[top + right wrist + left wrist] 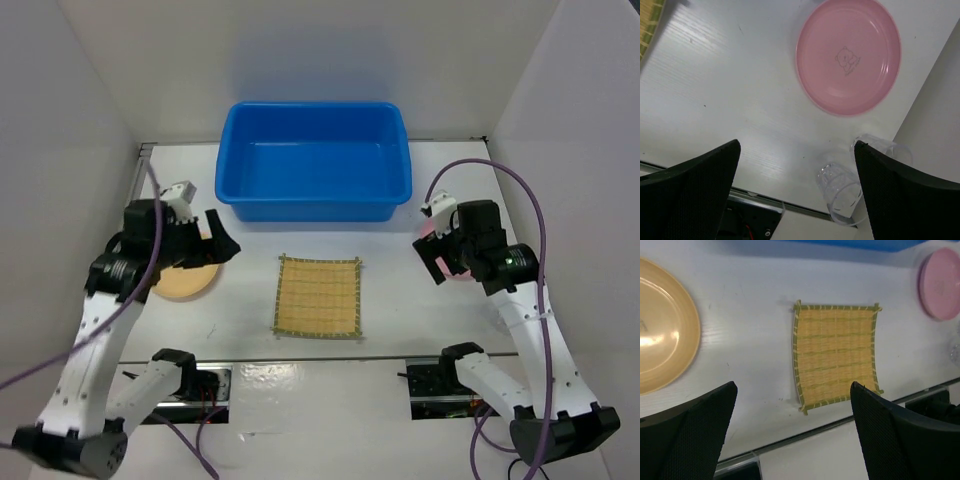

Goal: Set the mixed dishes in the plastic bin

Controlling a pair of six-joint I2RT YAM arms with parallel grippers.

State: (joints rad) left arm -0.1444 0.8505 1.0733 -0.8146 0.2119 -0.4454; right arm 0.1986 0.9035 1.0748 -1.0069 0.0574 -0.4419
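Left gripper (793,392) is hovering, jaws spread, over the yellow-tan plate (660,325) at left; right gripper (797,150), likewise gaping, over the pink plate (847,55) and two clear cups (840,192) at right — woven mat (835,355) lying between, blue bin (315,210) sitting beyond.

A white table (240,300) stands between white panel walls (70,100), a thin metal rail (320,357) crossing its near edge.
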